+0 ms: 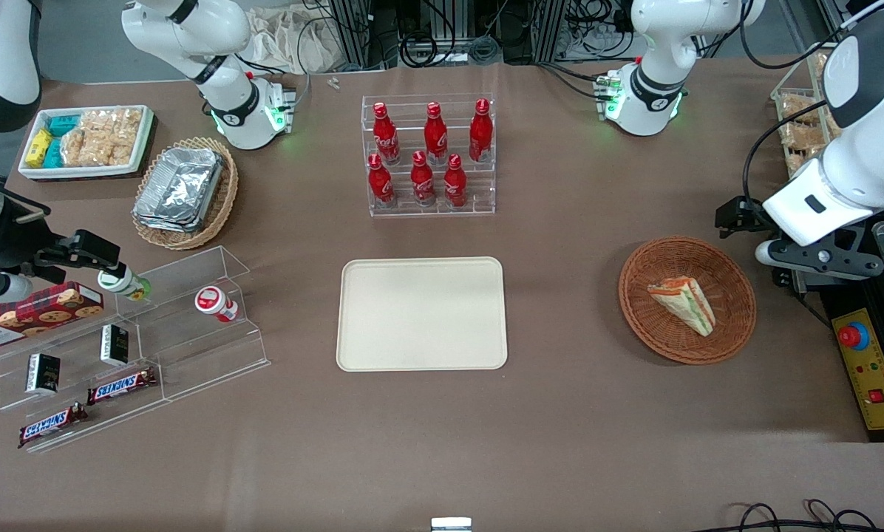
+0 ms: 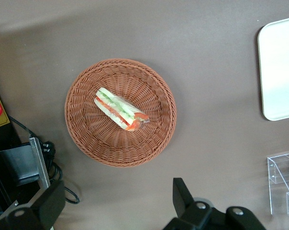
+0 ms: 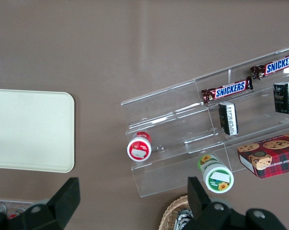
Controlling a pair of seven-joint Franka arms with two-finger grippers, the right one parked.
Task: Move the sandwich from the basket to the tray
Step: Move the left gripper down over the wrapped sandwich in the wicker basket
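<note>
A brown cloth-covered table [image 1: 560, 310] fills the scene. The working arm reaches in at its own end of the table, its white forearm angled downward and its black wrist held above the table just beside the basket [image 1: 687, 299], on the side away from the tray. The gripper [image 2: 118, 206] hangs over bare tablecloth near the basket rim, not touching anything. Its two dark fingers [image 2: 183, 196] stand wide apart, with nothing between them.

The tray [image 1: 422, 312], a flat cream rectangle with rounded corners and a low rim, lies near the middle of the table. Nothing rests on it. A broad strip of bare cloth separates it from the basket, and more open cloth runs between both and the front camera. Farther from the camera than the tray stands a clear stepped rack of red bottles [image 1: 427, 151], well apart from the tray's edge. A yellow control box [image 1: 872, 369] with a red button sits near the basket at the table's edge.

The basket is a round, shallow, reddish-brown wicker bowl. The sandwich [image 1: 684, 302] lies inside it, close to the centre, clear of the woven wall. It is a small triangular wedge of pale bread in clear wrap, with green and orange-red layers of filling showing along its cut edge.
</note>
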